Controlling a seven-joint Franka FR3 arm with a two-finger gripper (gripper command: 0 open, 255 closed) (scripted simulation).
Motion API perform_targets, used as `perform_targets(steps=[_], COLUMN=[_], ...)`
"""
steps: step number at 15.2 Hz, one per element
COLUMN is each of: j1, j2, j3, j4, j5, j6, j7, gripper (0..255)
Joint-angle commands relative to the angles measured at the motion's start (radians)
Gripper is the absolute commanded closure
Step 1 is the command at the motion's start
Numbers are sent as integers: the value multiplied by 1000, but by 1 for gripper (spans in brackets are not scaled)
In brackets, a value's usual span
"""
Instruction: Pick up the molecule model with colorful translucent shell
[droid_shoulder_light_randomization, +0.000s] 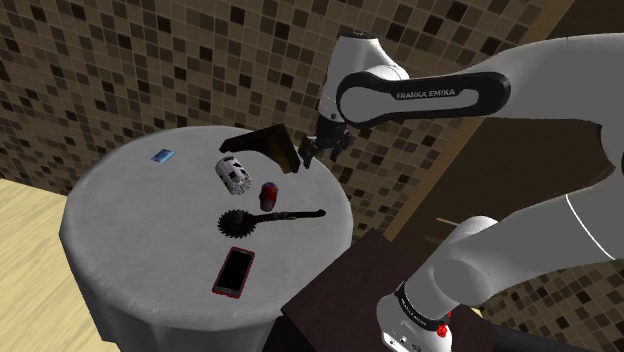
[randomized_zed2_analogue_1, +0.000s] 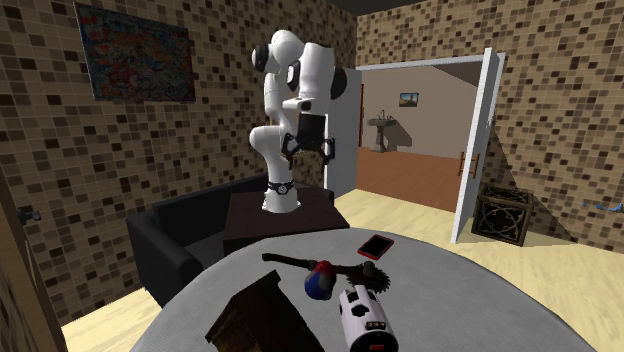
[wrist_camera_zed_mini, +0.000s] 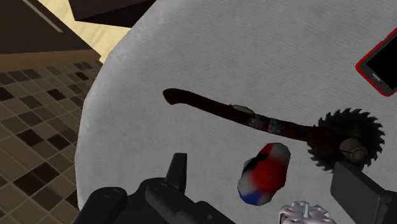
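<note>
Round table (droid_shoulder_light_randomization: 130, 220) draped in pale grey cloth, against brown mosaic walls. Near its middle, the molecule model (droid_shoulder_light_randomization: 268, 192): a small lump with a glossy red, blue and white shell, lying loose on the cloth, just beside the dark handle of a saw-bladed tool (droid_shoulder_light_randomization: 262, 219) and near a white studded cylinder (droid_shoulder_light_randomization: 232, 174). Toward the shoulder view's near edge, a red-cased phone (droid_shoulder_light_randomization: 234, 271); at the far left, a small blue card (droid_shoulder_light_randomization: 162, 155); beyond the cylinder, a dark brown wedge-shaped block (droid_shoulder_light_randomization: 268, 145). Black hand (droid_shoulder_light_randomization: 322, 150) raised over the table's rim at the shoulder view's right, touching nothing, fingers (wrist_camera_zed_mini: 179, 173) spread wide and empty. In the wrist view, the model framed between those fingers, well below them. Probably held high and open so as to drop straight over the model, clear of the handle.
</note>
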Motion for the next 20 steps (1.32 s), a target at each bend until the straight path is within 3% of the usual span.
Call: perform_targets(steps=[1,10,18,20], j1=[-7,-31,-3,0], j2=[79,439,766,779], j3=[19,55,18,15], j4=[11,136,337,339], j5=[-11,-115,-212,-217], j6=[59,241,320,331], j7=[53,278,453,458], gripper=[0,0,0,0])
